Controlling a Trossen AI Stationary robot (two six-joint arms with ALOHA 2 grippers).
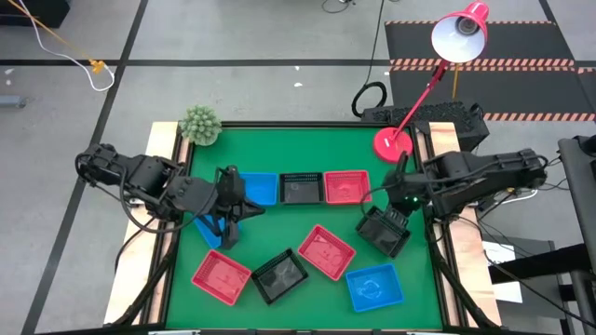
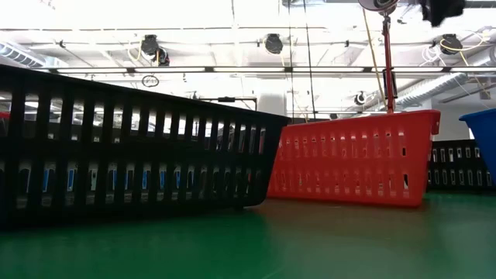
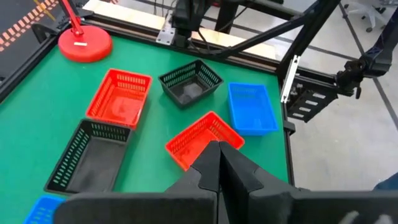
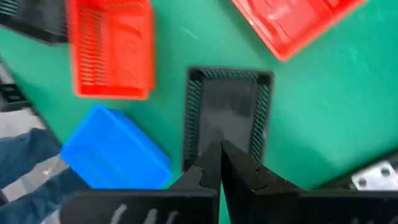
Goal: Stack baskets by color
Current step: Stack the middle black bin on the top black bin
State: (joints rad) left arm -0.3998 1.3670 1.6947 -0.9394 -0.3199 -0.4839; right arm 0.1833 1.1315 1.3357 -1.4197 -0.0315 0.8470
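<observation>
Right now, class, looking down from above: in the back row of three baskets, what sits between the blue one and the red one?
A black basket sits between the blue basket and the red basket, the three edge to edge in the high view.

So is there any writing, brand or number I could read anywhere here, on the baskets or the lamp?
None can be read.
The red lamp base carries a small white label, too small to make out.
The baskets, such as the red basket and the black basket, show no lettering.
</observation>
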